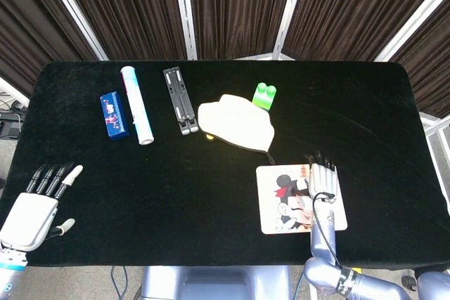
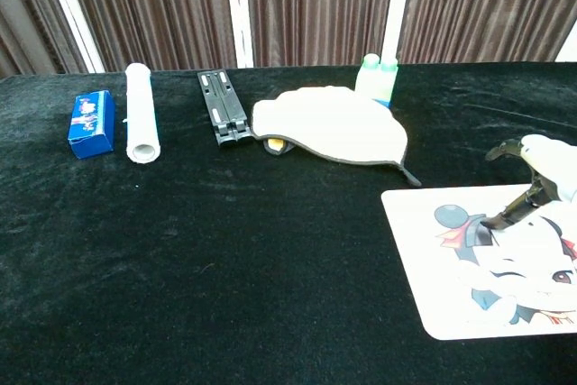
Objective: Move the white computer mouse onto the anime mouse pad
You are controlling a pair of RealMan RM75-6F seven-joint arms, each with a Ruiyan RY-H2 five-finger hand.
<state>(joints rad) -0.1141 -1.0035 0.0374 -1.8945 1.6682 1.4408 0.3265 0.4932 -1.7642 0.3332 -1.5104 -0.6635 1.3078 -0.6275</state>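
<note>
Right hand (image 1: 323,186) sits low over the far right part of the anime mouse pad (image 1: 271,209), fingers laid out straight and side by side, pointing away from the robot. From the chest view, the thumb sticks out toward the robot's left and a dark finger reaches down to the pad's surface. Cannot tell whether anything is pinched beneath it. The white computer mouse cannot be picked out in either view. Judgement: it is hidden under or inside this hand, which would put it on the pad already. Step in hand looks like the set-down or release. The next move calls for opening cleanly and lifting straight up, so the mouse is not dragged off the edge. Left hand (image 1: 31,212) is idle at the near left table corner, fingers spread, holding nothing.
</note>
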